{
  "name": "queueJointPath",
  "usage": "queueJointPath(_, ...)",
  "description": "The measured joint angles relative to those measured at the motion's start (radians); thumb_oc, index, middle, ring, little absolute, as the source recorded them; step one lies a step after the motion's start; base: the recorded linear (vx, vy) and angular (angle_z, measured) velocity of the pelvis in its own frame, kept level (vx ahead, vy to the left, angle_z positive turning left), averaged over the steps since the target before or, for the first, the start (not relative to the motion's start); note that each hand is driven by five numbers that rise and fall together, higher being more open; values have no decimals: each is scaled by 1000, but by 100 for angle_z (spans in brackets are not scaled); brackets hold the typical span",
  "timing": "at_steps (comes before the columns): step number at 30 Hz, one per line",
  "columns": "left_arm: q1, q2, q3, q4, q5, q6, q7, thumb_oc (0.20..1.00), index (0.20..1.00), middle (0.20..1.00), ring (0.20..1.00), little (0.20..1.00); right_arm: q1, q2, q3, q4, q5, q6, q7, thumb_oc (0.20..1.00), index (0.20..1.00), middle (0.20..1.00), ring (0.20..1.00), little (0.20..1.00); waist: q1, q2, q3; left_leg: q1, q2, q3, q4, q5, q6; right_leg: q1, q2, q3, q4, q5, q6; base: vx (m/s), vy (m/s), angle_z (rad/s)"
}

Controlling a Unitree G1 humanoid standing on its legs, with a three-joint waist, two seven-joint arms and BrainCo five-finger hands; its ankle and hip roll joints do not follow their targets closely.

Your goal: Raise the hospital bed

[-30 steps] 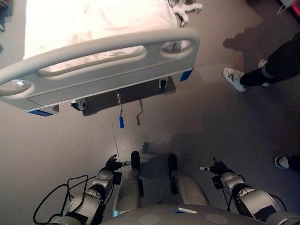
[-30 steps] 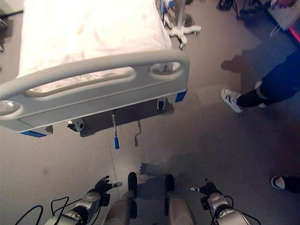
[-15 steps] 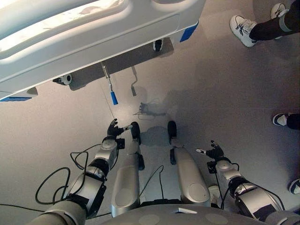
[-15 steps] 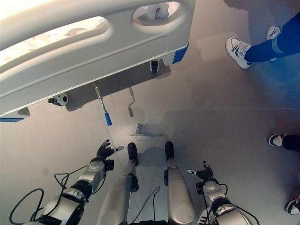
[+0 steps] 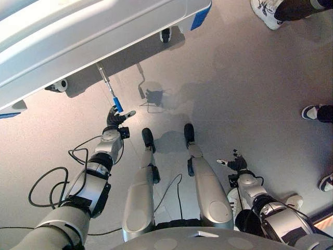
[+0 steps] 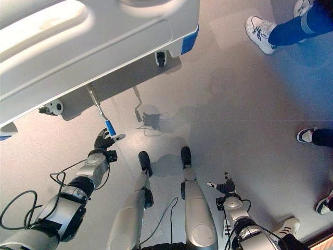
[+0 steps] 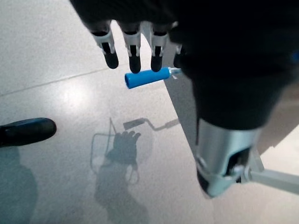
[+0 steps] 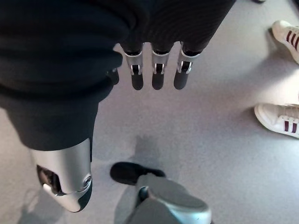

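A smooth grey floor point(image 5: 250, 104) is seen around the hospital bed point(image 5: 78, 36), whose pale footboard is cut off at the frame edges. Below the footboard, a metal crank with a blue handle point(image 5: 117, 104) is folded out over the floor, with its shadow just beside it and castors point(image 5: 165, 35) under the bed's corners. A person's white shoe point(image 6: 258, 32) and blue trouser leg are seen well apart from the bed.

The left robot hand point(image 5: 115, 116) is placed just at the blue handle, fingers straight and apart; in the left wrist view the fingertips point(image 7: 134, 63) are shown right next to the handle point(image 7: 145, 78), though contact cannot be confirmed. The right robot hand point(image 5: 234, 162) is held well apart from the bed, fingers relaxed and apart point(image 8: 156, 79), with white striped shoes point(image 8: 280, 119) shown past it.
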Motion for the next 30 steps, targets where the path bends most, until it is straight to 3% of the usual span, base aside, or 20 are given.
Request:
queueJointPath(21,-98,52,0,19,-79,3,0,1000,1000,1000,1000,1000,1,-7,21,-7,15,-23,-2,1000,1000,1000,1000,1000,-6,1,1,-53,-3,7,0,5,0,-65,0,19,-1,16,2,-1,5,-3)
queueJointPath(30,-171,82,-12,33,-104,11,1,1000,1000,1000,1000,1000,13,-8,55,-25,32,-26,0,1000,1000,1000,1000,1000,-33,1,1,-105,-2,7,0,9,1,-109,1,19,-16,29,1,1,-7,0)
